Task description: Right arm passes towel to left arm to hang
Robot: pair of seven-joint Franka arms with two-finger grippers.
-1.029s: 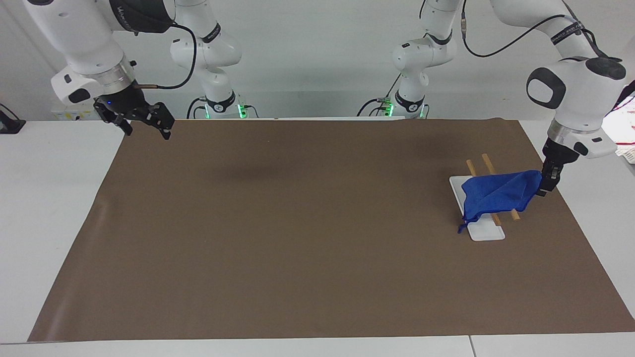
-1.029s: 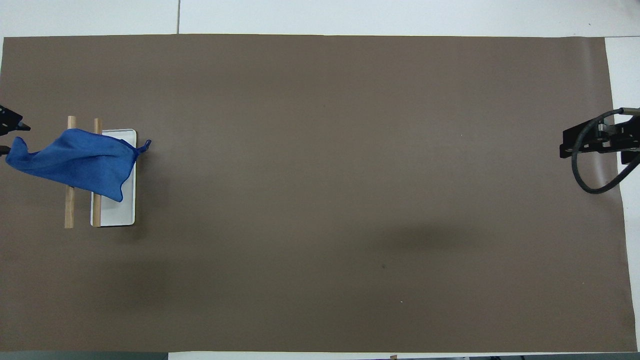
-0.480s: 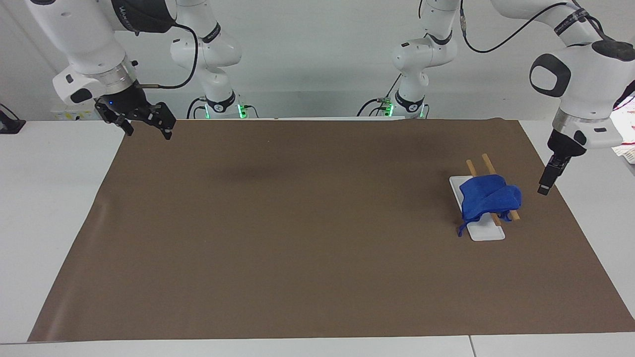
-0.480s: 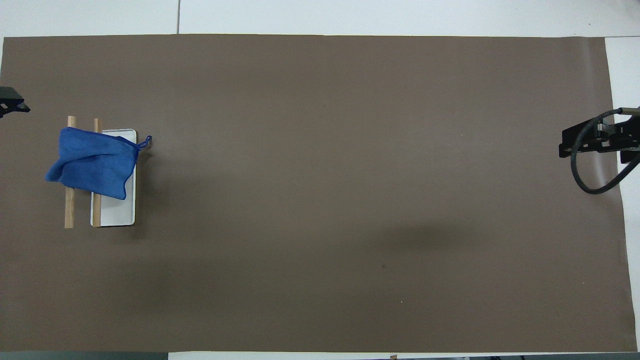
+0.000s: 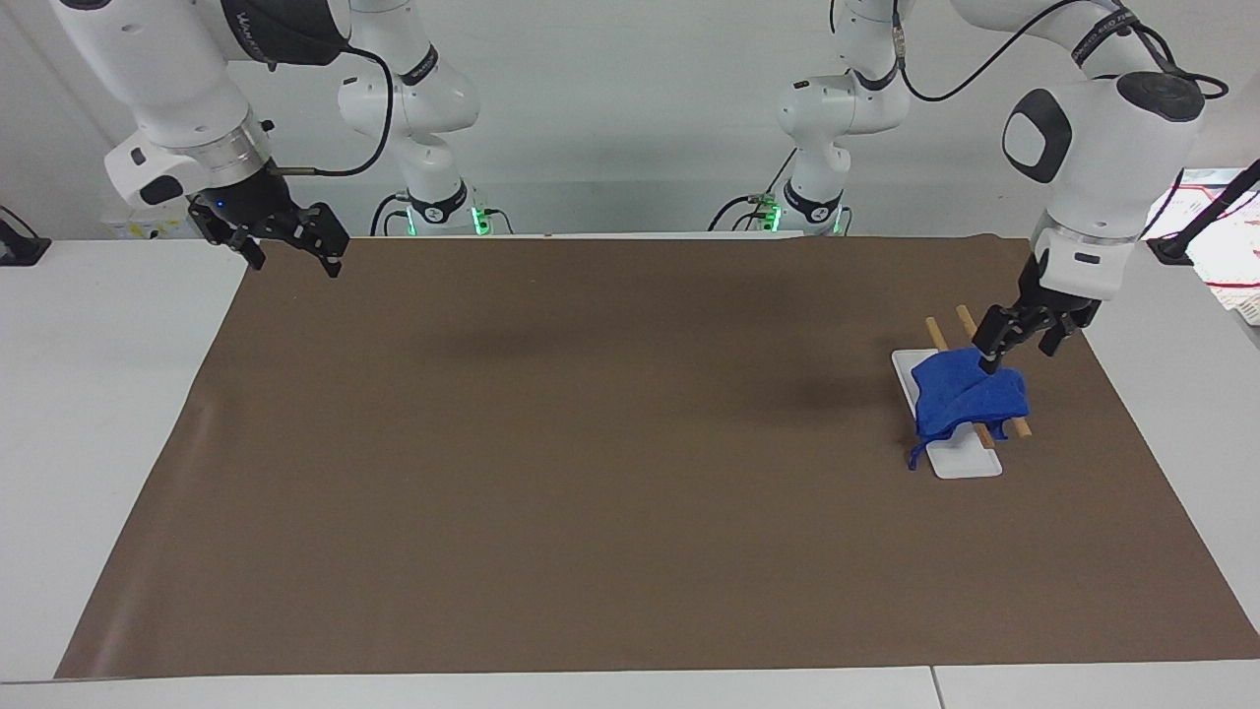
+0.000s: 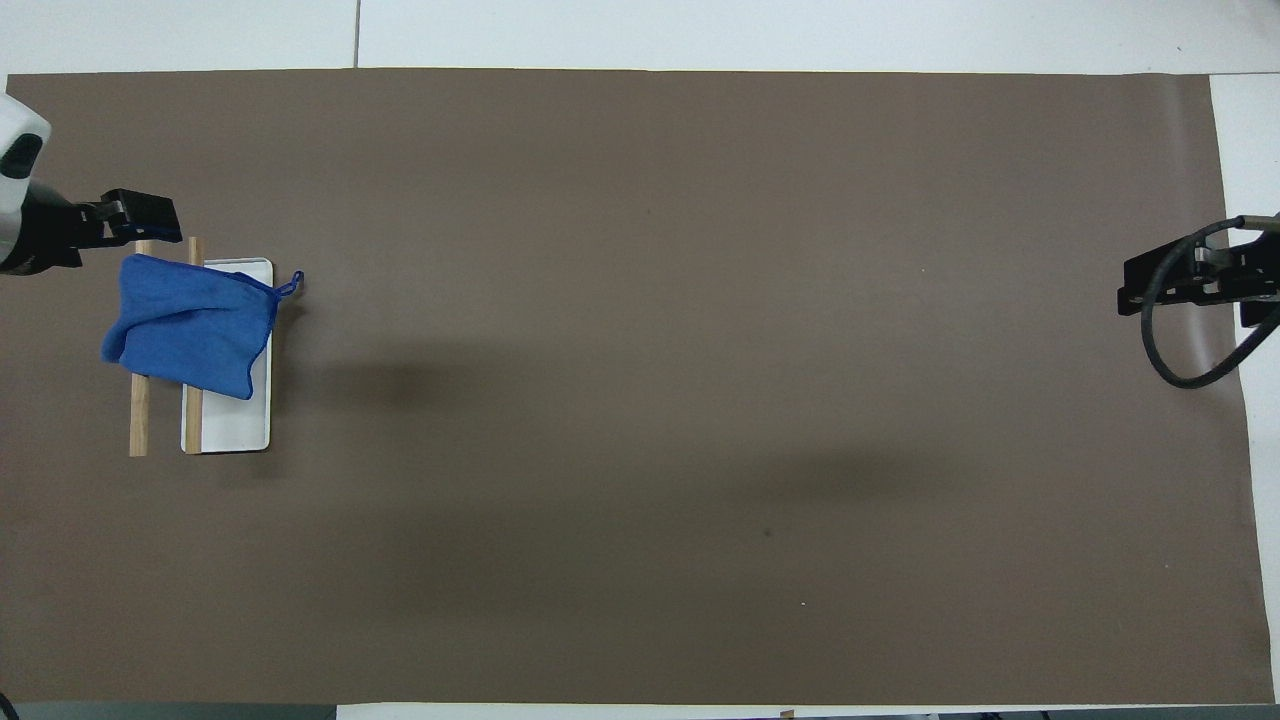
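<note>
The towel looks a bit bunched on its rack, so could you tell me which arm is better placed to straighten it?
Probably the left: the left gripper hangs open just over the towel, while the right gripper waits at the right arm's end.

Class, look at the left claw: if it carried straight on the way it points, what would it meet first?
Probably the blue towel draped over the wooden rack: the left claw points down, its lower fingertip at the towel's upper edge; contact is unclear.

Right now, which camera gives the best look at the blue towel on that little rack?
The overhead view: the towel shows spread over both wooden rails, its loop clear. The facing view shows the towel bunched, hanging over the white base, the left end effector above it.
</note>
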